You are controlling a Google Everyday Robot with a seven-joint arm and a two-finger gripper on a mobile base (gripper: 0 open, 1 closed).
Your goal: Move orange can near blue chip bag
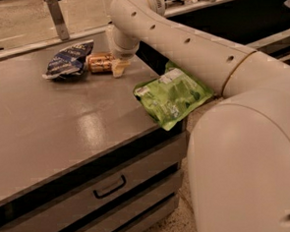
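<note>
The orange can [98, 62] lies on its side on the grey counter [62, 128], at the back. Its left end is right next to the blue chip bag [68, 59], which lies flat to its left. My gripper [114, 65] reaches down from the white arm [189, 41] and is at the can's right end, touching or almost touching it.
A bright green bag [172, 96] lies at the counter's right edge, partly hanging over it. The robot's white body [246, 166] fills the lower right. A drawer with a dark handle [110, 187] is in the counter's front. A metal post [56, 17] stands behind the blue bag.
</note>
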